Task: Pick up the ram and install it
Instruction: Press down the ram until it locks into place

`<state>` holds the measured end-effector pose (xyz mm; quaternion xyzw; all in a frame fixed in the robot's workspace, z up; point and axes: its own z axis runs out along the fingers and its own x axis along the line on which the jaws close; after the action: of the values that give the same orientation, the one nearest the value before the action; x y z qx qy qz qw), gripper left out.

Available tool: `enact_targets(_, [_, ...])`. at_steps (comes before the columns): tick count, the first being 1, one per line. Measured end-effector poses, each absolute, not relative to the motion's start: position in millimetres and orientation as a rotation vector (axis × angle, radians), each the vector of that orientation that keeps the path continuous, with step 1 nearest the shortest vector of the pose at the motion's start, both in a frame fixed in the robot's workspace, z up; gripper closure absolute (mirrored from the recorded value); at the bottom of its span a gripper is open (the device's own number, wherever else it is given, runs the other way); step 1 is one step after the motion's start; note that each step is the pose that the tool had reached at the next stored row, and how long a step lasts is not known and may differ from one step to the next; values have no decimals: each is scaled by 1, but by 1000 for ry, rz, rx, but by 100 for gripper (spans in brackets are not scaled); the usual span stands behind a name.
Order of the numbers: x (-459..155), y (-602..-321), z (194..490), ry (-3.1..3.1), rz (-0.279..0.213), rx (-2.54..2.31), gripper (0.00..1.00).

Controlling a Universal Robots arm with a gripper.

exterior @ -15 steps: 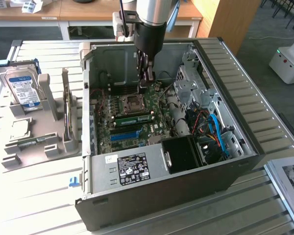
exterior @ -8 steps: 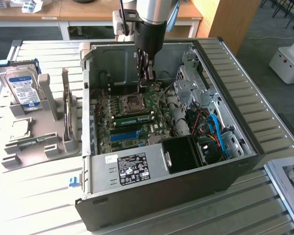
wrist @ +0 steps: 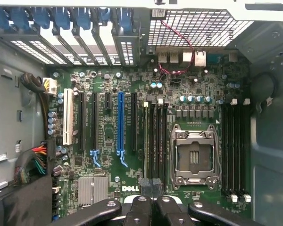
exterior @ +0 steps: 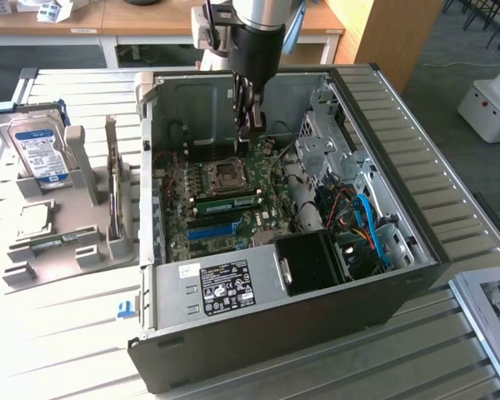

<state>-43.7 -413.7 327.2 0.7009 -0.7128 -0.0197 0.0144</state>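
Sitting below pincer (exterior: 250,125): ram (exterior: 227,200)

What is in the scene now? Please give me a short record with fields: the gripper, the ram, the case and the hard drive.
gripper: shut, inside the case above the motherboard
ram: lying along a slot beside the CPU socket, apart from the gripper
case: open, lying on its side on the table
hard drive: upright in a grey holder, on the exterior view's left of the case
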Motion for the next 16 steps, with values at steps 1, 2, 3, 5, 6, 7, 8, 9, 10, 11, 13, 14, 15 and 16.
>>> enact_targets(1, [-44, -414, 329, -2219, -61, 2182, 90])
enact_targets(2, [-44, -414, 330, -2219, -61, 2182, 90])
enact_targets(3, [-44, -414, 331, -2219, -61, 2182, 90])
enact_targets(5, [-44, -414, 332, -2219, -61, 2182, 90])
enact_targets(6, [-44, -414, 332, -2219, -62, 2182, 90])
enact_targets(7, [-44, -414, 332, -2219, -61, 2182, 90])
enact_targets(8, [-44, -414, 332, -2219, -62, 2182, 90])
enact_targets(9, [-44, -414, 332, -2219, -61, 2182, 90])
enact_targets(10, [-44, -414, 332, -2219, -61, 2182, 90])
enact_targets(11, [-44, -414, 332, -2219, -61, 2182, 90])
enact_targets(13, [-44, -414, 332, -2219, -61, 2182, 90])
enact_targets(14, [-44, -414, 332, -2219, -61, 2182, 90])
enact_targets(15, [-44, -414, 332, -2219, -61, 2182, 90])
enact_targets(16, [-44, -414, 332, -2219, -61, 2182, 90])
